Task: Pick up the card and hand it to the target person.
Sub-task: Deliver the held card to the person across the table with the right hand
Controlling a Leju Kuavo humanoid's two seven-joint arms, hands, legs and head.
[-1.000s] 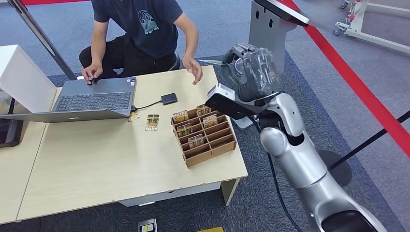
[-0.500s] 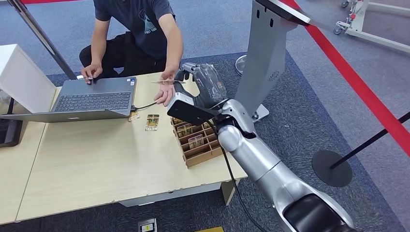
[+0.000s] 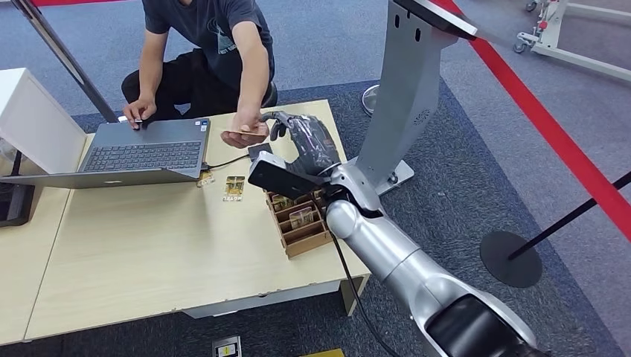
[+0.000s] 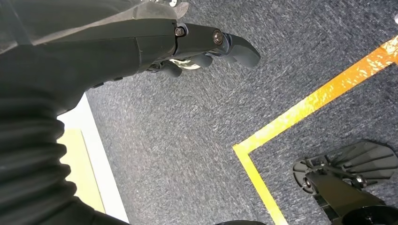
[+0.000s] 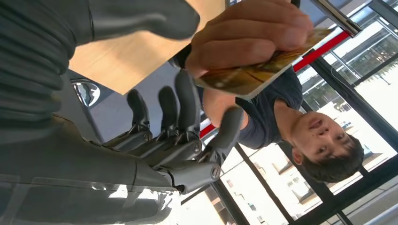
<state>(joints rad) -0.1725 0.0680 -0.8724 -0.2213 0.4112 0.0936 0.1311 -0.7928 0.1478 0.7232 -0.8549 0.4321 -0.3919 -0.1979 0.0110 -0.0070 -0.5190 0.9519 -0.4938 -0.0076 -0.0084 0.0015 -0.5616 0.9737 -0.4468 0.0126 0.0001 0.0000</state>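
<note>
A pale wooden table (image 3: pixel 149 253) stands on blue-grey carpet, and a red barrier belt hangs above the floor on the right. The robot's right arm (image 3: pixel 394 260) reaches forward over the far right part of the table. The right hand (image 3: pixel 301 141) is held above the table next to the person's hand (image 3: pixel 245 132). In the right wrist view its dark fingers (image 5: pixel 183 108) are spread apart and a little curved, and they hold nothing. The card (image 3: pixel 245 132) is now between the fingers of the person's hand, just beside the robot's fingertips; the right wrist view shows the same card (image 5: pixel 263 68) pinched flat in that hand.

The person (image 3: pixel 216 44) crouches behind the far edge of the table and keeps the other hand on an open grey laptop (image 3: pixel 141 152). A wooden card rack (image 3: pixel 305 223) with several slots stands under the robot's forearm, which covers part of it; some cards sit upright in its slots. Two more cards (image 3: pixel 234 187) lie flat on the table between the laptop and the rack. A small black device (image 3: pixel 257 151) on a cable lies near the person's hand. A grey stand (image 3: pixel 413 82) rises just behind the table on the right.

The left hand (image 4: pixel 197 44) hangs over the carpet near a yellow floor line (image 4: pixel 305 108). Its fingers are curled inward with nothing in them.
</note>
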